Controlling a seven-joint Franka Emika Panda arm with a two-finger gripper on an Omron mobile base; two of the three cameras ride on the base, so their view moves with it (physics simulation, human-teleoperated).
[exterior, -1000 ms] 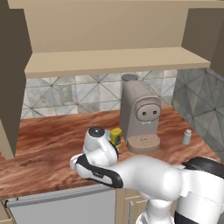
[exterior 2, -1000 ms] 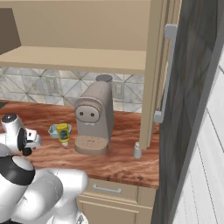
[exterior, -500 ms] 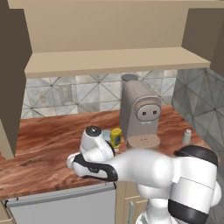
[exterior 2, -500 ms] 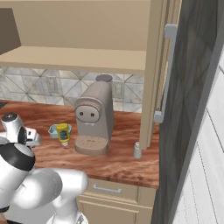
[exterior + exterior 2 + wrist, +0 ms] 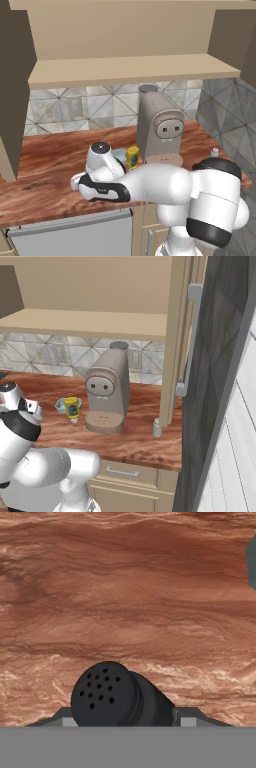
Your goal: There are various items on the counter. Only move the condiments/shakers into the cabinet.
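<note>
Black shaker is seen in the hand view lying between the gripper fingertips, its perforated top turned toward the camera; the grey fingertips sit close against both its sides, so the shaker appears to be pinched, though contact itself is partly cut off at the bottom edge. Reddish-brown wood-grain counter is spread beyond it. In the left base view the arm's wrist is bent low over the near left part of the counter. Just right of the wrist, farther back, the yellow squeeze bottle is stood upright, with the light-blue dish touching or just behind it. The beige coffee machine is placed right of the bottle against the tiled wall. Well apart at the far right, the small grey-white shaker is stood near the counter's end. Above, the cabinet is shown with its light shelf board and its dark door swung open at the left
</note>
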